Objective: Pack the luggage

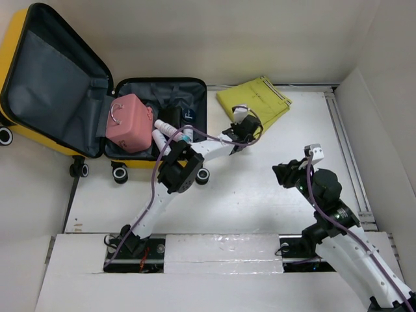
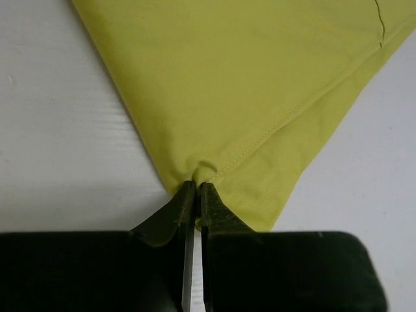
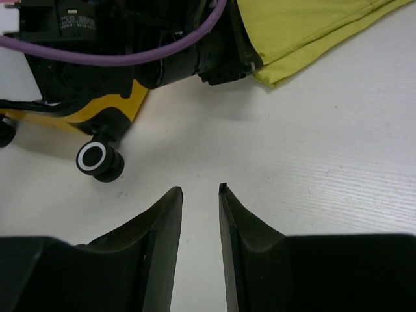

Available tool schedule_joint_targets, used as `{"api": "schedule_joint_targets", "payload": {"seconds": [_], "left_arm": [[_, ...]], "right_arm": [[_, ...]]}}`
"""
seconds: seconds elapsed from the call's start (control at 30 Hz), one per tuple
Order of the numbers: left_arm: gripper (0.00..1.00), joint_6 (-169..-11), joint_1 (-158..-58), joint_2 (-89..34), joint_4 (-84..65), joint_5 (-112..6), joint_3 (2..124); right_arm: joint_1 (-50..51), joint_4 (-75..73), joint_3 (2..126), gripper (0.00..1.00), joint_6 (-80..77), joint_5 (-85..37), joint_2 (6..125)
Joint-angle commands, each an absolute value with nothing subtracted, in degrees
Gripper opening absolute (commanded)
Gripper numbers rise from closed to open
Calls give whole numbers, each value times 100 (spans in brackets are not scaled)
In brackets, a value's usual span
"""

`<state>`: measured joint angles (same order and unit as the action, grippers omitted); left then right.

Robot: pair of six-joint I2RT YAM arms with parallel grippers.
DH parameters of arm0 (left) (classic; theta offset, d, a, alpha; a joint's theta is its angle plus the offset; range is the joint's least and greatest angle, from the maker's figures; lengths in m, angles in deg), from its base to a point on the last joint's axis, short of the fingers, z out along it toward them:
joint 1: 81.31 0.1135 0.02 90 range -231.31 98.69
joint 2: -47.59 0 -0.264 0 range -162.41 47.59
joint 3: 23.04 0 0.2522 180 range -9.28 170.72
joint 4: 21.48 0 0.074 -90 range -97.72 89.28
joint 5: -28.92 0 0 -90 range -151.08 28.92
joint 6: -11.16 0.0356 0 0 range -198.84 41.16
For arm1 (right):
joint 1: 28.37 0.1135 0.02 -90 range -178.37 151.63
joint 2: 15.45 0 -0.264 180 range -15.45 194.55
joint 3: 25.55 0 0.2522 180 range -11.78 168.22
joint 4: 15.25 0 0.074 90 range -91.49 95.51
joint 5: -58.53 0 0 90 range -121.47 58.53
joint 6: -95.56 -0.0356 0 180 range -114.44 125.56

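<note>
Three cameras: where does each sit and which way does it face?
Top external: above and behind the robot, looking down on the table, open suitcase and cloth; left arm and right arm show.
Left wrist: on that arm, looking along the left fingers, shut on a cloth corner.
Right wrist: low over the table, facing the suitcase's wheel; the right fingers, apart, show.
Both wrist views share the cloth.

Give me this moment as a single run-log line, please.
left gripper: shut on yellow garment corner | right gripper: open, empty, over table | luggage: open, pink case inside
</note>
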<state>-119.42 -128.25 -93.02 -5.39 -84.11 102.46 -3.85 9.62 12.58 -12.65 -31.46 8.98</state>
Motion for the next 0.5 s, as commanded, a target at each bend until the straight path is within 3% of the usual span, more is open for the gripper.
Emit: {"api": "schedule_joint_targets", "payload": {"seconds": [0.0, 0.37, 0.43, 0.47], "left_arm": [[0, -11682, -13402, -8927, -525, -8112, 9551], [0, -11453, -13940, -7294, -1404, -7743, 7511], [14, -11505, -13941, -6993, -1527, -7743, 7282], [26, -11505, -13941, -6705, -1528, -7813, 7090]], "right_arm": [[-323, 870, 1397, 35, -1359, -3085, 846], [-270, 1046, 1756, 35, -1421, -3534, 609], [-270, 1186, 1862, 35, -1369, -3674, 547], [-270, 1187, 1967, 35, -1369, -3726, 547]]}}
